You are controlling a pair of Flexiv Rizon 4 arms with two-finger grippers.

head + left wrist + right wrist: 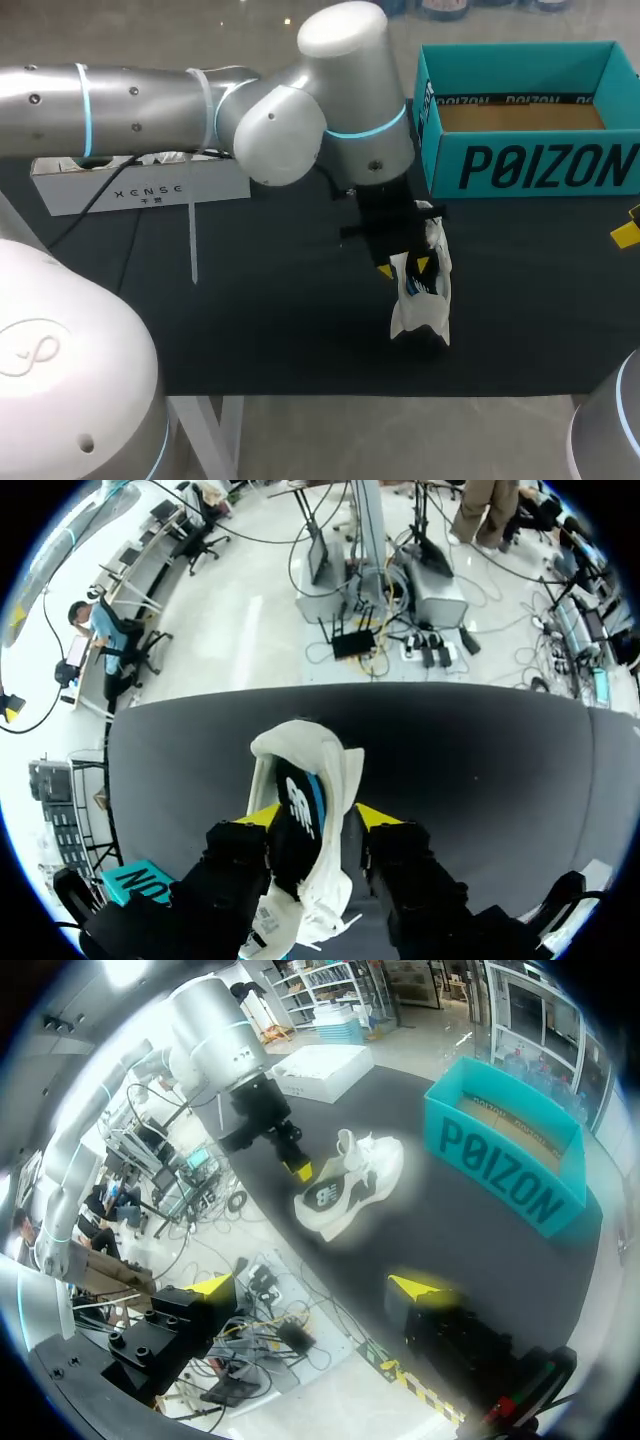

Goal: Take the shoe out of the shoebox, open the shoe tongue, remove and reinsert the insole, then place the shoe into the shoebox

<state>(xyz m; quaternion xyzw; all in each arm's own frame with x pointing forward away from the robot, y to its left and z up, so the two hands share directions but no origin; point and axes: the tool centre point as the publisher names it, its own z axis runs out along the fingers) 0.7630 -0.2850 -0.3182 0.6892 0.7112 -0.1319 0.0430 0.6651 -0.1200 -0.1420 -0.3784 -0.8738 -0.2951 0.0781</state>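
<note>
White shoe (424,292) is resting on the dark table (250,320) near the teal shoebox (530,165), outside it. Left gripper (318,818) is open over it, seemingly at the collar; I am judging the upper soft and light, the heel a firmer hold. Right gripper (316,1287) is hanging spread, well apart.

Shoebox (520,120) sits at back right of table (270,320), open side up. Shoe (425,290) is outside it, in front of and a bit left of the box, right of table centre; can't tell if it rests on the table. Left arm (150,105) comes in from left along the back, passing over a flat box (140,185) at back left. Left gripper (405,265) is down on the shoe, fingers spread about it. Right gripper (318,1288) is at the table's right edge, well apart from the shoe, fingers spread, nothing between.
</note>
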